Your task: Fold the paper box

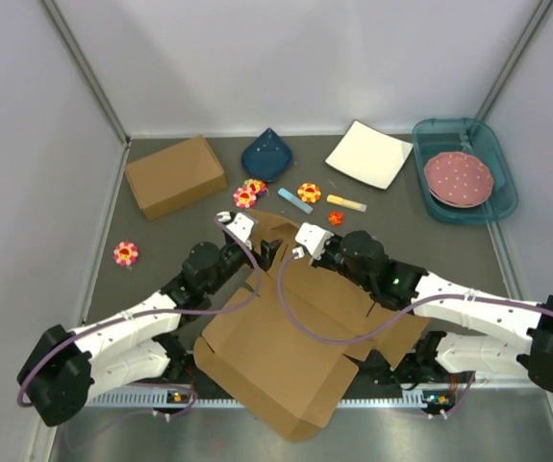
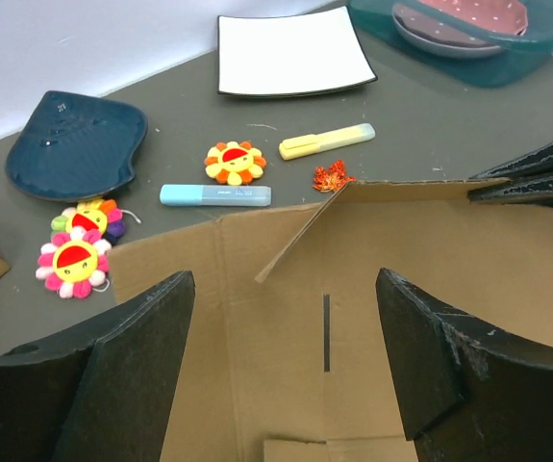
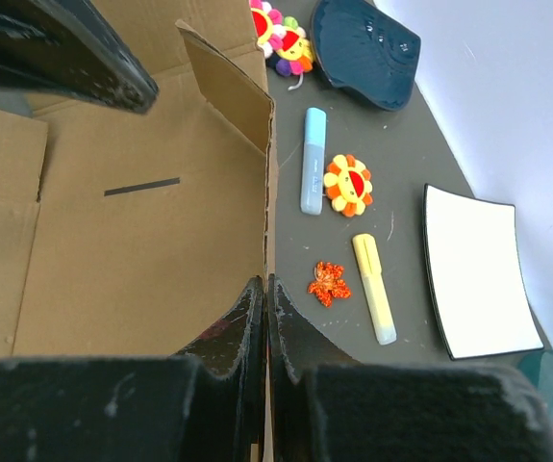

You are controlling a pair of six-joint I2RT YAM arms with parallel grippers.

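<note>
Top view: paper box (image 1: pixel 276 375), brown creased cardboard cut-out with flaps, lies mostly flat on dark grey table (image 1: pixel 161 245), near centre, between arms. Far flap stands raised.

Left wrist: left gripper (image 2: pixel 284 289) spread wide above box panel, holding nothing.

Right wrist: right gripper (image 3: pixel 267 289) pressed together, pinching raised flap's edge.

Judgement: early step, standing up first wall. Next move probably needs left gripper to brace or crease adjoining flap.

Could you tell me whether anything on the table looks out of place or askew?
The paper box lies skewed to the table, and its near corner reaches past the table's front edge. Nothing else looks spilled or damaged.
</note>
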